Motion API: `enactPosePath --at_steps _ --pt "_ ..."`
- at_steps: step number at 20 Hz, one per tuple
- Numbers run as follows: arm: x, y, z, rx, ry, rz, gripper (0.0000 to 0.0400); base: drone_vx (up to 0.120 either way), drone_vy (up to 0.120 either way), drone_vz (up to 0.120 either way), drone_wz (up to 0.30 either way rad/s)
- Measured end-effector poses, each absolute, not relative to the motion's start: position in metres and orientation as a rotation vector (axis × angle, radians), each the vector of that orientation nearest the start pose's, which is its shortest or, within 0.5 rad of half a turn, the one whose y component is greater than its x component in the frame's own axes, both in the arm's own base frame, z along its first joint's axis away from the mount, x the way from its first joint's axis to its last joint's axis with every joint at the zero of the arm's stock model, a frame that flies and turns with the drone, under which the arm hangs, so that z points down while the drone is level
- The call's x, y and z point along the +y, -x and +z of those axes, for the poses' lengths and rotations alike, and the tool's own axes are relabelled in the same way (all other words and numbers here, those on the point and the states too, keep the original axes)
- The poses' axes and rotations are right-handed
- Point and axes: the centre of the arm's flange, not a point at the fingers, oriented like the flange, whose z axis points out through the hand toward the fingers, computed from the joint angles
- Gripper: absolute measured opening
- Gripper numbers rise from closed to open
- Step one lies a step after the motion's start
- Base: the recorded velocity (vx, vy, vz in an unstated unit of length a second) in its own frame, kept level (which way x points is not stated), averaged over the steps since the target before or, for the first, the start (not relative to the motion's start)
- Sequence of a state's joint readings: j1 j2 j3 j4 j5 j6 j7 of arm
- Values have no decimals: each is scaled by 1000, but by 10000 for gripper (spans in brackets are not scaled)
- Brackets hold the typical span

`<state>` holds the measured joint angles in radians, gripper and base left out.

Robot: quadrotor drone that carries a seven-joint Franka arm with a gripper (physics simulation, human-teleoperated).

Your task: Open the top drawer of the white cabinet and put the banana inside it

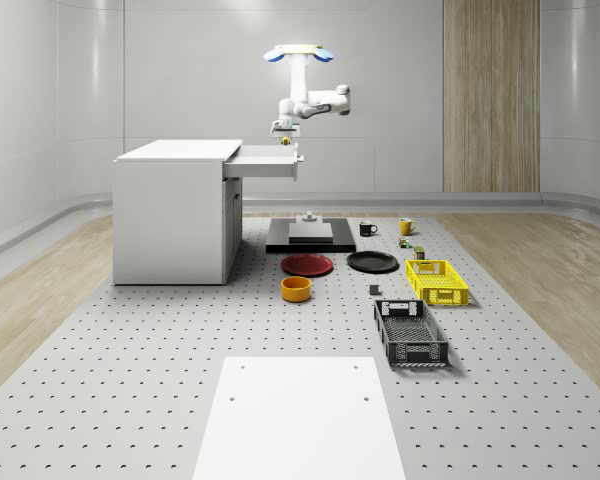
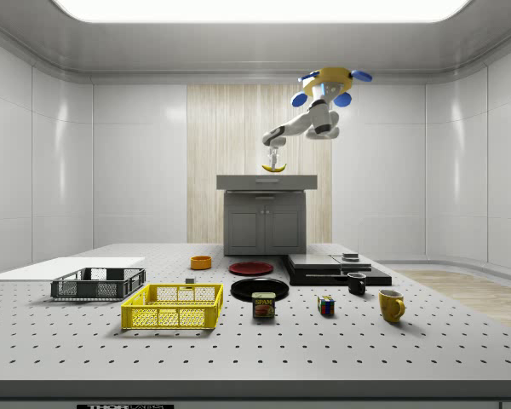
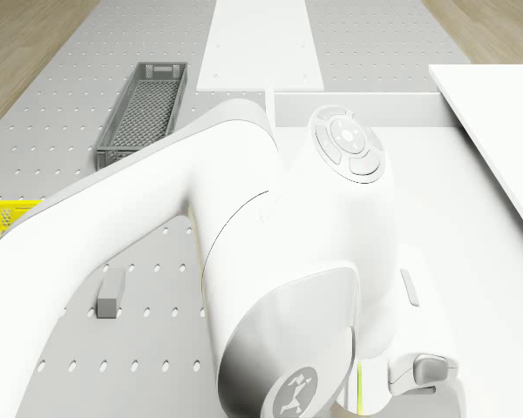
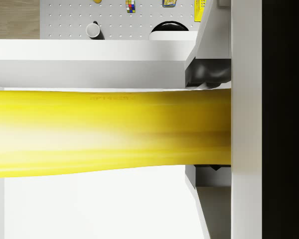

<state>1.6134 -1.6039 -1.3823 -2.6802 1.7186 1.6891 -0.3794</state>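
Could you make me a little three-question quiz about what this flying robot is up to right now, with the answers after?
1. True or false: the top drawer of the white cabinet is pulled out.
2. What does the hand hold? A) a mug B) the banana C) a bowl
3. Fill in: the drone hovers in the air beside the ____.

Key
1. True: in the whole-scene view the drawer juts from the cabinet's front.
2. B: the wrist view shows the banana clamped between the fingers, and the side view shows it hanging just above the drawer.
3. Cabinet: its arm reaches over the open drawer.
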Motion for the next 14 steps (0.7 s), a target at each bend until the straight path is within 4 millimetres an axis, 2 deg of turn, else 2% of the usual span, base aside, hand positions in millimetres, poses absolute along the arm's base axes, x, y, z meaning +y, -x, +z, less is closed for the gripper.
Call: enactPosePath --at_steps 3,11,14 --pt "84 -357 501 -1 9 777 193 0 -120 -120 0" --pt "84 -357 501 -1 9 777 193 0 -120 0 0" --pt "84 -357 505 -1 8 777 193 0 -27 0 0"
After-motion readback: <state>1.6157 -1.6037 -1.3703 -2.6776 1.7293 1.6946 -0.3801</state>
